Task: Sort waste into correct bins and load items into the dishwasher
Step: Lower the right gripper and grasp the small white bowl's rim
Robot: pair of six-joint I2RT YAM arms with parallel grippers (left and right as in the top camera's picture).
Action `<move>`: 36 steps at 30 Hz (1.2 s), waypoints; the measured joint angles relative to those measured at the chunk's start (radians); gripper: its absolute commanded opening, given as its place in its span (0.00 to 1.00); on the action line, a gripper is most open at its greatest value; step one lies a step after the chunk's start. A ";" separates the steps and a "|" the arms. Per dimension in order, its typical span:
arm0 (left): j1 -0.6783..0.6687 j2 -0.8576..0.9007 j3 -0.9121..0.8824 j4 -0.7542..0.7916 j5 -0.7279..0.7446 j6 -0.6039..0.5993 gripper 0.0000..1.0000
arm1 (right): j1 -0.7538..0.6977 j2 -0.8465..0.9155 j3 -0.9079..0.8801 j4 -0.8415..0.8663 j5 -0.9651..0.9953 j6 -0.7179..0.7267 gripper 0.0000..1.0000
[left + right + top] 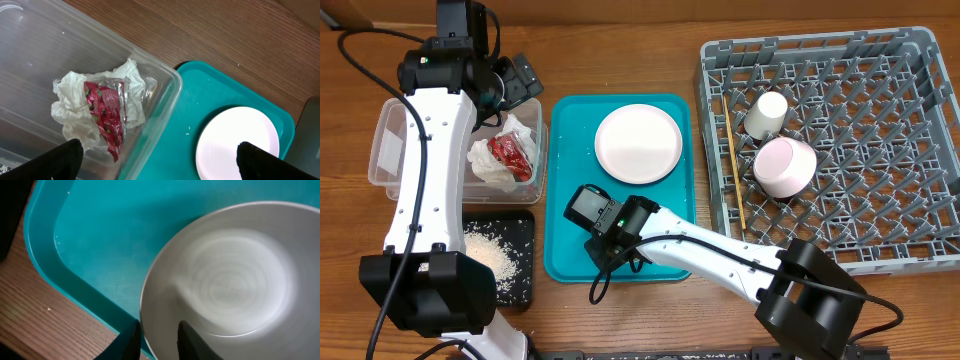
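evidently the sorting is nearly done. the left gripper (165,162) hangs with its fingers spread wide and nothing between them. directly below it, in the clear rectangular plastic tub (388,140), lie one crumpled white paper napkin (75,100) and, on top of that, one small red shiny wrapper (105,115), probably binned together as dry rubbish. beside the right gripper (155,342), on its left, the shallow black rectangular tray (522,228) holds one loose heap of brownish-white food crumbs (488,256), kept apart as food waste.

the right gripper's fingertips stand close together with a narrow gap. the rim of one greyish-white bowl shows in that gap, but i cannot tell whether they pinch it. the one pale pink round plate lies flat just ahead of this gripper on the large teal serving tray (570,120), so its edge is likely the only place to take hold.

well off to this gripper's right, the large square grey plastic dish rack (920,42) carries one small cream cup (766,113), one white-pink bowl (784,166) and the thin wooden chopsticks (732,170), which lie too close together to count apart. cup and bowl look mouth-down, presumably to drain. two bins, one rack, one plate and one bowl left to load.
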 measured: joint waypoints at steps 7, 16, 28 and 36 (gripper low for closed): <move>0.000 0.000 0.000 0.000 0.000 0.000 1.00 | 0.000 0.000 0.000 -0.008 -0.001 0.006 0.18; 0.000 0.000 0.000 0.000 0.000 0.000 1.00 | 0.000 0.000 0.000 -0.032 -0.016 0.021 0.20; 0.000 0.000 0.000 0.000 0.000 0.000 1.00 | 0.000 0.001 -0.021 -0.030 -0.019 0.022 0.21; 0.000 0.000 0.000 0.000 0.000 0.000 1.00 | 0.000 0.001 -0.023 -0.020 -0.019 0.026 0.11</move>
